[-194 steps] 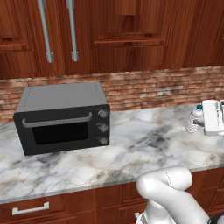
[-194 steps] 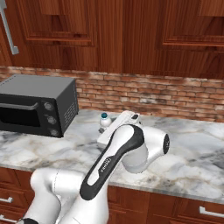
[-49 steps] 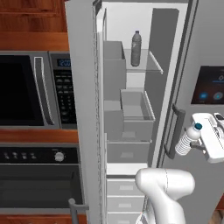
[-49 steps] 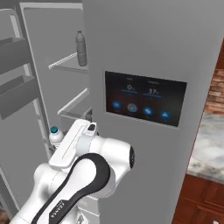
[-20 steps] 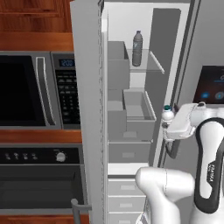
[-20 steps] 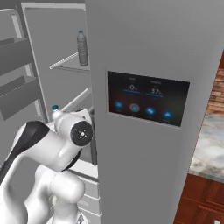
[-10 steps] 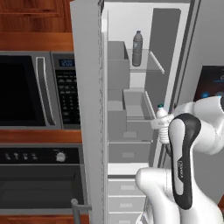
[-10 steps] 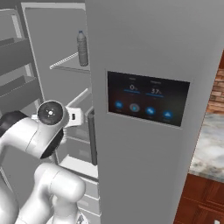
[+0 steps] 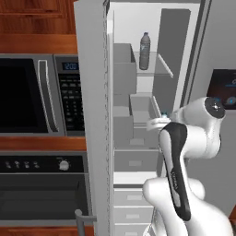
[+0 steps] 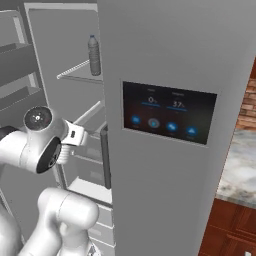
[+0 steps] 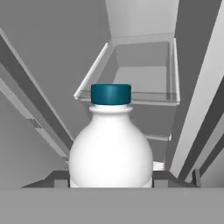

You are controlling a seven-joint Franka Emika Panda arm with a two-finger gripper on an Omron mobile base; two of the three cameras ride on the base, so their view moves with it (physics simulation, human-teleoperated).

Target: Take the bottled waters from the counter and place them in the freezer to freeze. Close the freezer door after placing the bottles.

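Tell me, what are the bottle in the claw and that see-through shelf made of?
The white bottle looks like smooth, milky plastic with a teal-blue plastic cap; it has a matte sheen and no glassy glints. The shelf seems to be glass or clear plastic: you can see through its pale edges.

Two bottled waters: grey one point(image 9: 144, 50); whitish one point(image 11: 111, 144); one freezer point(image 9: 152, 92).

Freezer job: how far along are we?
None placed yet: the darker grey ribbed bottle was already on the glass shelf of the white-lined freezer. In hand: the tool holds the whitish blue-capped bottle at the freezer opening. Left: set it inside, release, and shut the plain grey freezer door.
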